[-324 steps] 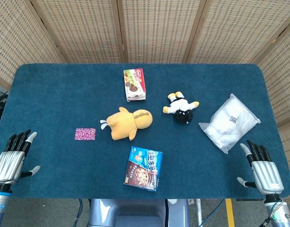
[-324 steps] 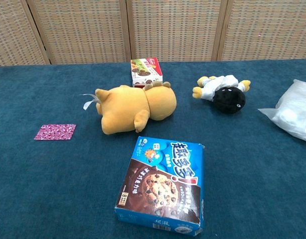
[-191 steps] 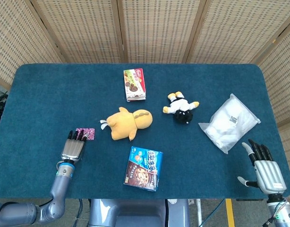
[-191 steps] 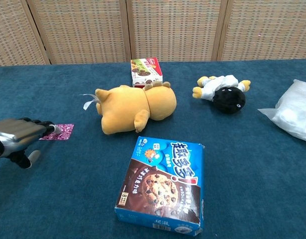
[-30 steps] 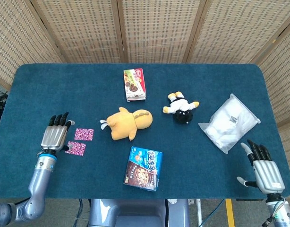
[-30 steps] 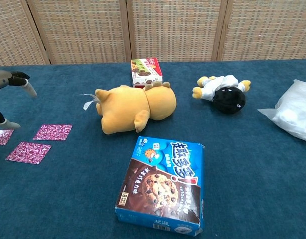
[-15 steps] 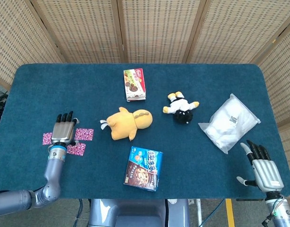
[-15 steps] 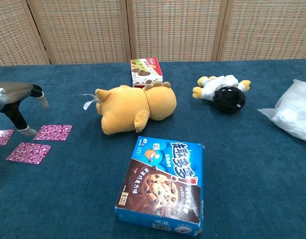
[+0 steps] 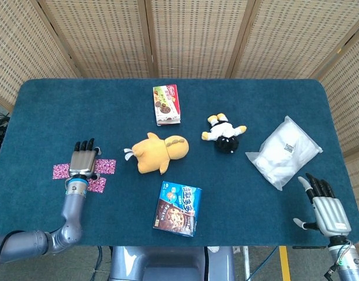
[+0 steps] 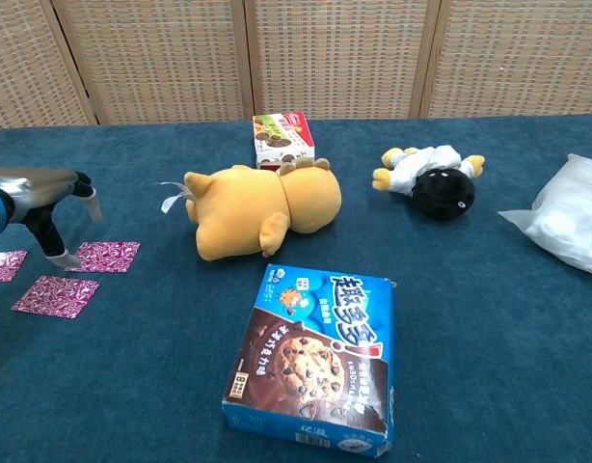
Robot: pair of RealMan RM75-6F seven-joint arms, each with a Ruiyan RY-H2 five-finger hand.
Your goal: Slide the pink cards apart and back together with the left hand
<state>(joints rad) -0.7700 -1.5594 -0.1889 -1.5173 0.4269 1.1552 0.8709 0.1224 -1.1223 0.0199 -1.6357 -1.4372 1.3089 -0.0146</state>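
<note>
Nearest the robot, at the desk's [image 9: 51,117] front edge, the right hand [image 9: 327,212] hovers palm down with its fingers spread and nothing in them. Just ahead of the edge lies a blue cookie box [image 9: 178,208], flat and slightly askew. To its left the left hand [image 9: 83,160] hovers flat over the pink cards [image 10: 55,295], fingers extended forward; in the chest view its thumb tip [image 10: 68,257] comes down at the near edge of the card closest to the plush, and it grasps nothing. Three cards lie spread apart: one left of the hand, one right of it, one nearer the robot. Further back a yellow plush toy [image 9: 156,151] lies on its side, with a black and white plush [image 9: 225,134] to its right and a white plastic bag [image 9: 285,151] beyond that. Farthest off sits a red and green snack box [image 9: 167,105].
</note>
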